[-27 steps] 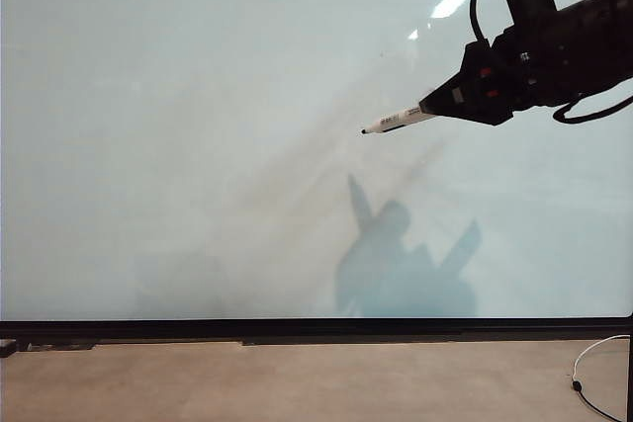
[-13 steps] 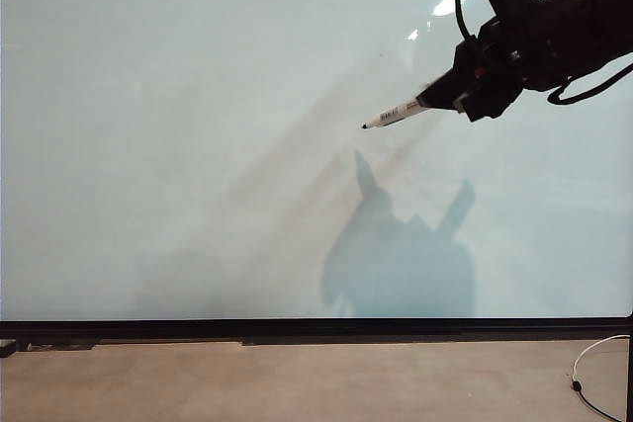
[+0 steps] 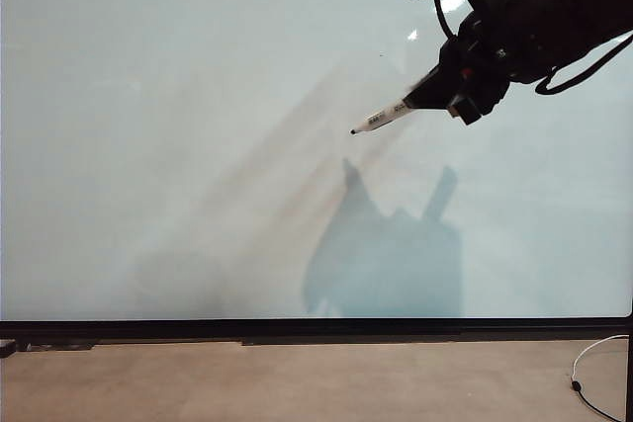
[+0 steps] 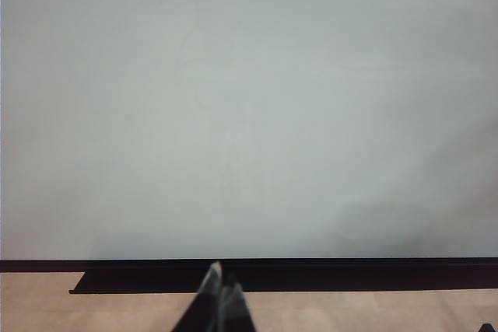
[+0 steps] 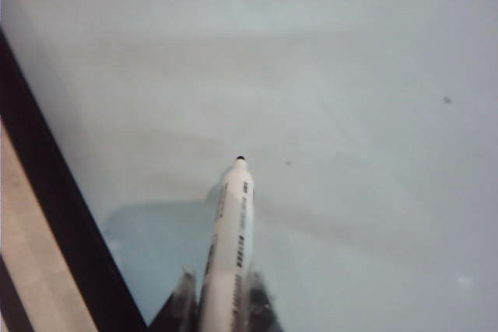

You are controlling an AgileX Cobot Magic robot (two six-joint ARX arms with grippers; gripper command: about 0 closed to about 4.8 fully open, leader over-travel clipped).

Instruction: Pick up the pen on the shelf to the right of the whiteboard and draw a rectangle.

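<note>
The whiteboard (image 3: 198,145) fills most of the exterior view, pale and glossy, with a thin black lower frame; no drawn line shows on it. At its upper right, my right gripper (image 3: 427,96) is shut on the pen (image 3: 381,118), a slim white marker whose black tip points down-left, close in front of the board. From the right wrist, the pen (image 5: 231,239) sticks out between the two fingers of the right gripper (image 5: 224,297) toward the whiteboard (image 5: 350,114). My left gripper (image 4: 221,277) shows only its tips, pressed together and empty, before the whiteboard's (image 4: 249,114) lower frame.
A tan floor or table strip (image 3: 297,382) runs under the board's black frame. A white cable (image 3: 593,363) lies at the lower right. The arm casts a dark shadow (image 3: 386,254) on the board below the pen.
The right arm with the pen has shifted left and slightly up, and its wrist has rolled. The shadow on the board has moved left and widened. The left gripper's earlier state is not shown.
</note>
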